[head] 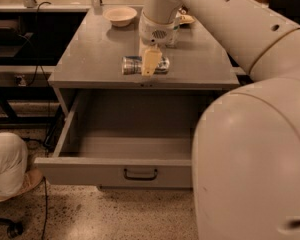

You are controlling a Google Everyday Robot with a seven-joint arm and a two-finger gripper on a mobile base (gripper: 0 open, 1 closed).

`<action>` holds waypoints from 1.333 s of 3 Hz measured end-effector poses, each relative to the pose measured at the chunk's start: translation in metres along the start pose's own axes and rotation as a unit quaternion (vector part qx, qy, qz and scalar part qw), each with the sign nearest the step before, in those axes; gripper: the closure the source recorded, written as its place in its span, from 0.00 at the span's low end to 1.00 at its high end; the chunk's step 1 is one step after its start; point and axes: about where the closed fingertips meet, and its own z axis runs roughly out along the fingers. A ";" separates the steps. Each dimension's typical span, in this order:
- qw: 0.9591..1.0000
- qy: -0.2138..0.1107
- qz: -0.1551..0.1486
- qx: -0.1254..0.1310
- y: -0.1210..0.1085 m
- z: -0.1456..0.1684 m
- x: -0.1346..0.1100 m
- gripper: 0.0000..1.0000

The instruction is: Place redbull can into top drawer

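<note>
The redbull can (133, 65) is held on its side in my gripper above the grey cabinet top (90, 54), near the front edge. My gripper (151, 64) comes down from above and sits right at the middle of the can, its pale fingers (150, 61) covering part of it. The top drawer (115, 170) is pulled wide open below, with a dark bar handle (140, 174) on its front panel. Its inside shows nothing in it.
A pale bowl (120, 15) stands at the back of the cabinet top. A clear bottle (174, 31) stands behind my wrist, mostly hidden. My large white arm (250, 149) fills the right side. A person's light clothing (7, 166) is low at the left, by cables.
</note>
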 end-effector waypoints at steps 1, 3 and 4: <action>0.999 0.000 0.031 -0.040 0.049 0.015 -0.010 1.00; 0.996 -0.013 0.048 -0.075 0.094 0.046 -0.026 1.00; 0.995 -0.025 0.064 -0.076 0.102 0.068 -0.024 1.00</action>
